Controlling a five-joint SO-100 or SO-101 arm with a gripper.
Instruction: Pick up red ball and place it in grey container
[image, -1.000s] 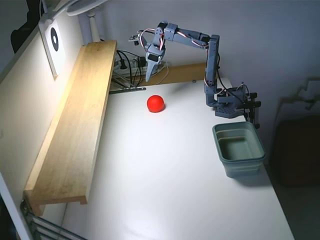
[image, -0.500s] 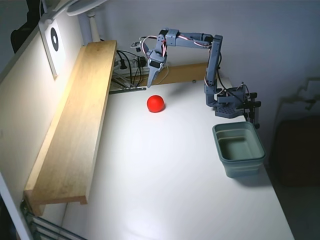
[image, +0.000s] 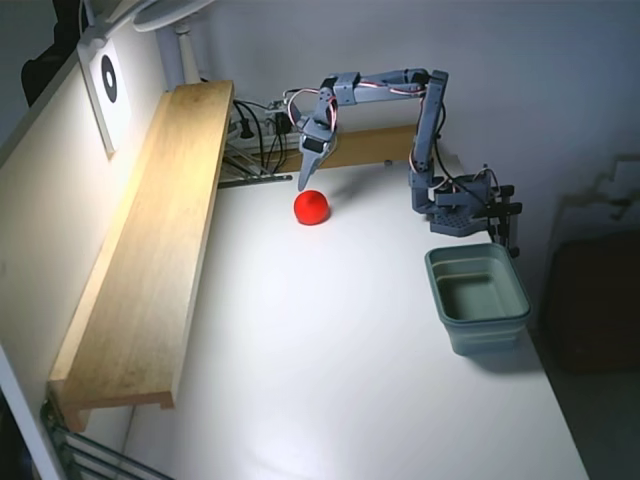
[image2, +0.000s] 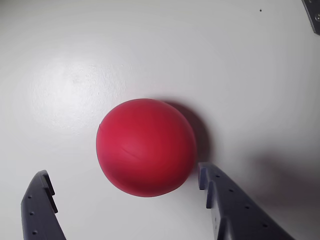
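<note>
One arm, one target: in the fixed view the tool (image: 305, 182) hangs just above the red ball (image: 311, 207), upper middle of frame on the white surface (image: 330, 360); the grey container (image: 478, 298) waits well apart at right. Wrist view now: fingers (image2: 220, 197) spread apart, flanking the ball (image2: 146, 146) low in frame. Approach step, I'd say; next, drop lower, then close.
</note>
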